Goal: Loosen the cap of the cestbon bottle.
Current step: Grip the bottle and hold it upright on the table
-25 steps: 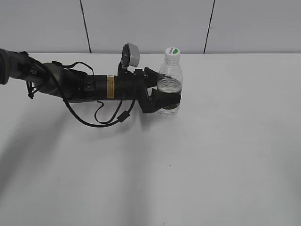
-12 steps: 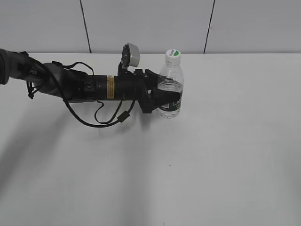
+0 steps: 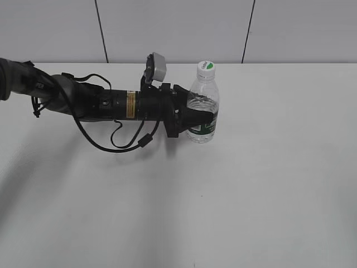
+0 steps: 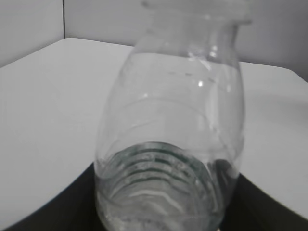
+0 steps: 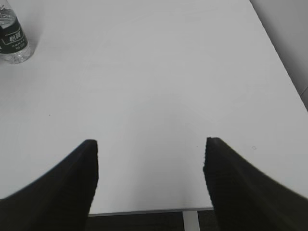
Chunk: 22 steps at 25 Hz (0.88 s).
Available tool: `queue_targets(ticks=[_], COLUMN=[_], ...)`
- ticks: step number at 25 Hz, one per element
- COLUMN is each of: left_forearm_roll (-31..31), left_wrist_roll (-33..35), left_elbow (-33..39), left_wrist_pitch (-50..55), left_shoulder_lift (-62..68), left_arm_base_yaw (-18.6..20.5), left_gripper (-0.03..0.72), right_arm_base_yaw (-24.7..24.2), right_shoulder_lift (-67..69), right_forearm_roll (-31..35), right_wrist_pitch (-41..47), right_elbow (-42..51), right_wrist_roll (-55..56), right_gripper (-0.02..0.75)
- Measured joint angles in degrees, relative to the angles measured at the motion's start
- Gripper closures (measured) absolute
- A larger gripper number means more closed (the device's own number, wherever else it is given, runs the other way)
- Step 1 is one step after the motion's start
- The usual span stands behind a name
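The cestbon bottle (image 3: 203, 92) stands upright on the white table, clear, with a dark green label band low down. Its white cap (image 3: 206, 67) with a green patch is on the neck. My left gripper (image 3: 201, 116) reaches in from the left and is shut around the bottle's lower body. The left wrist view shows the bottle (image 4: 173, 125) close up between the dark fingers (image 4: 163, 207), its cap cut off at the top edge. My right gripper (image 5: 150, 163) is open and empty over the table's edge. The bottle's base shows far off in the right wrist view (image 5: 12, 38).
The white table (image 3: 268, 184) spreads around the bottle. A grey panelled wall (image 3: 167, 28) stands behind it. A black cable (image 3: 120, 139) loops under the left arm. The right arm is out of the exterior view.
The left gripper has closed around the bottle. More of the green label now shows below the finger.
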Motion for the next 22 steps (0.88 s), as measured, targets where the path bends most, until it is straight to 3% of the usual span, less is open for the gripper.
queue_targets(ticks=[22], left_forearm_roll=[16.1], left_wrist_roll=[-5.1], left_elbow=[0.1], left_wrist_pitch=[-1.0], left_shoulder_lift=[-5.8], left_arm_base_yaw=[0.0], left_gripper=[0.289], right_arm_base_yaw=[0.0], right_shoulder_lift=[0.0], right_forearm_roll=[0.0], right_wrist_pitch=[0.0], right_elbow=[0.0], right_wrist_roll=[0.1], right_gripper=[0.209])
